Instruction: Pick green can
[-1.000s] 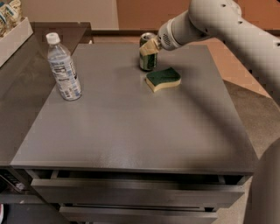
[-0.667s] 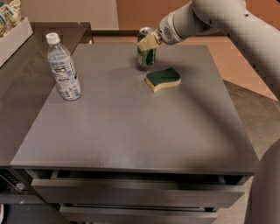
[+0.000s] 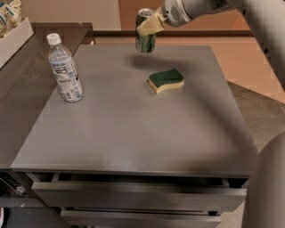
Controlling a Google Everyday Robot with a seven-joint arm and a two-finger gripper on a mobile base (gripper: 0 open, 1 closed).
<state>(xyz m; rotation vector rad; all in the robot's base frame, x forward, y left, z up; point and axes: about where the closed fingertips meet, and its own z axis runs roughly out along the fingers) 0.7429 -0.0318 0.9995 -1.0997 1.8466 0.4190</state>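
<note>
Furthest left, a white box (image 3: 13, 39) of packets sits on the darker side counter. Next comes a clear water bottle (image 3: 66, 71) with a white cap, standing upright near the left edge of the grey worktop (image 3: 133, 133). Towards the far edge, the green can (image 3: 145, 42) hangs upright just above the surface, with a soft shadow on the worktop beneath it. The claw (image 3: 150, 26) is clamped on the can's upper part, its pale fingers (image 3: 147, 28) pressed against the side. Nearer and slightly right lies a green-and-yellow sponge (image 3: 166, 80), flat and apart from the can. The robot's arm (image 3: 196, 8) reaches in from the upper right.
</note>
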